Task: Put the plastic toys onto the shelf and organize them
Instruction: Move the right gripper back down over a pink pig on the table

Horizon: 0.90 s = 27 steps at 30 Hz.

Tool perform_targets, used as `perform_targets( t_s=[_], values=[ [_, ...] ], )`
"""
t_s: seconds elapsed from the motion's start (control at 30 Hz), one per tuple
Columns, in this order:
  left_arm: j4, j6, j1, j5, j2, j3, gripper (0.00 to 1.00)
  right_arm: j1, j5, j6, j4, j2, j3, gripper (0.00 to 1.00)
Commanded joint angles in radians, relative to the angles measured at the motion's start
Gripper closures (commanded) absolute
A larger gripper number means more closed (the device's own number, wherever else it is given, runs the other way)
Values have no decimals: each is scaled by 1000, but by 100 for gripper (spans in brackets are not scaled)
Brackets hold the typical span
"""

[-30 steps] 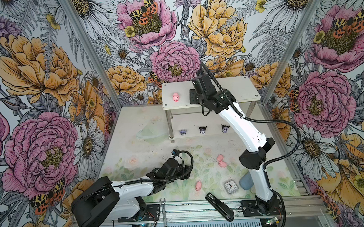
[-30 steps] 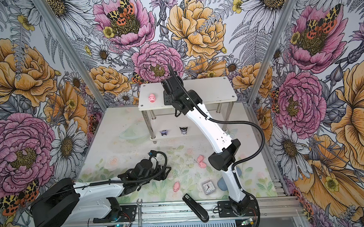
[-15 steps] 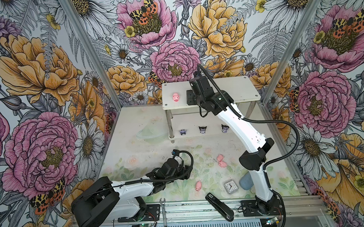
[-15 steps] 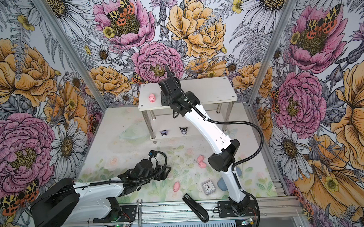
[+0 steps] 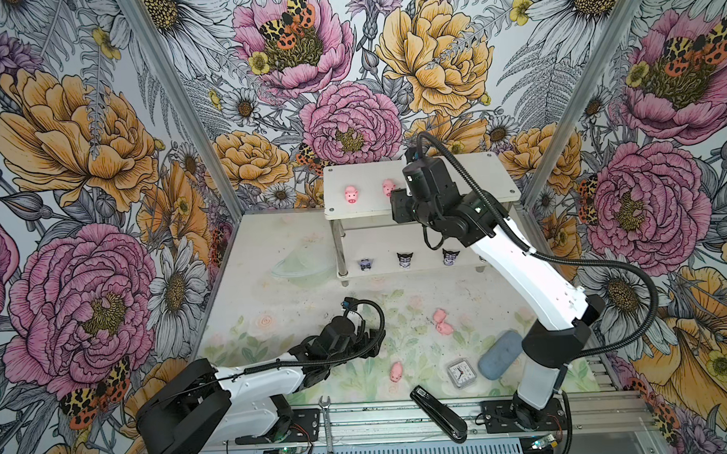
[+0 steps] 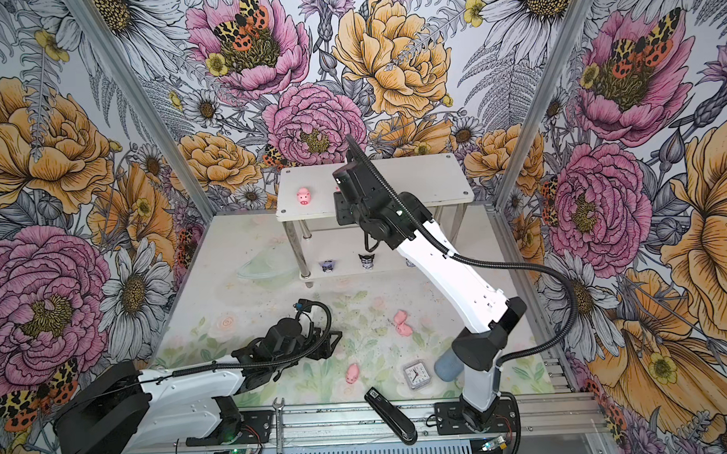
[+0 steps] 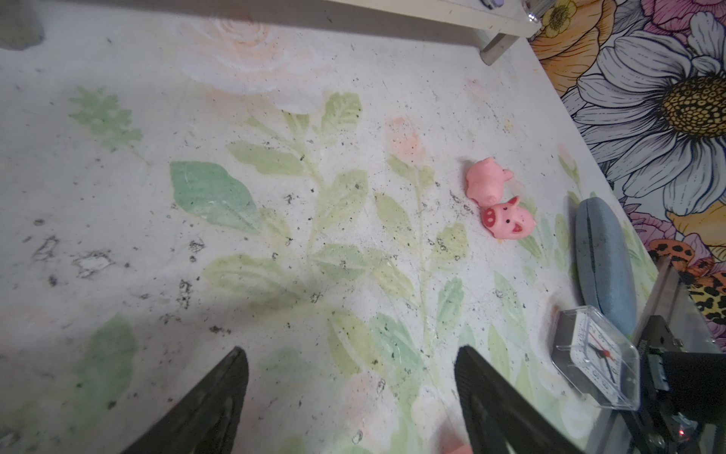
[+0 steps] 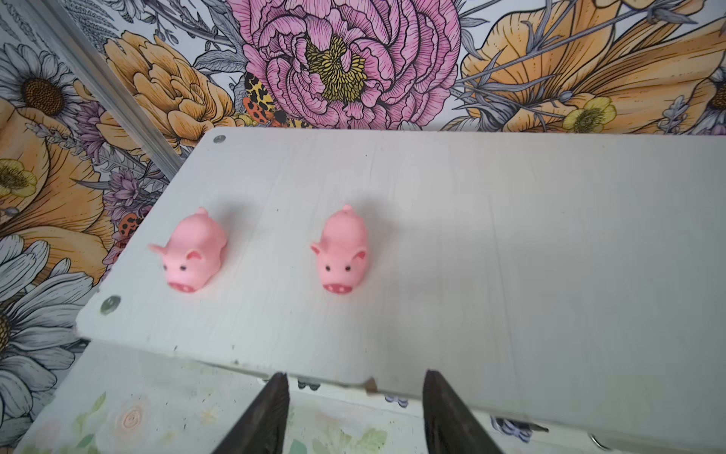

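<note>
The right end effector [image 8: 355, 387] is hovering at the front edge of the shelf [image 5: 468, 178], jaws parted and gripping nothing. Two pink pigs [image 8: 341, 251] are standing apart on its top tier, snouts facing the front, and three dark figurines [image 5: 404, 260] are lining the lower tier. The left end effector [image 7: 351, 353] is hanging low over the bench [image 7: 118, 196], spread wide and empty, with three more pigs [image 5: 443, 327] lying loose on the bench.

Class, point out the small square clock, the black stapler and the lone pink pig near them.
small square clock [image 5: 461, 372]: in a top view, on its white dial.
black stapler [image 5: 438, 413]: in a top view, on its mid-body.
lone pink pig [image 5: 397, 372]: in a top view, on its body.
</note>
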Motion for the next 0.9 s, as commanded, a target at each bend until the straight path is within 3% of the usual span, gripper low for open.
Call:
perform_targets(
  t_s=[0.0, 0.27, 0.43, 0.67, 0.77, 0.87],
  values=[
    [-17, 13, 7, 0, -35, -5, 16, 42, -6, -23, 99, -202, -210, 43],
    [-101, 31, 7, -52, -125, 8, 16, 112, -31, 15, 131, -568, -789, 46],
    [-129, 30, 6, -46, -126, 38, 18, 112, -2, 177, 96, -671, -1086, 46],
    [-96, -6, -36, -46, -47, 73, 19, 85, 13, 328, 120, -609, -1327, 46],
    [-83, -18, -60, -48, -3, 89, 19, 88, -136, 291, 258, -549, -1382, 54],
    [-71, -31, -65, -51, 22, 94, 20, 137, -290, 264, 422, -490, -1407, 55]
  ],
)
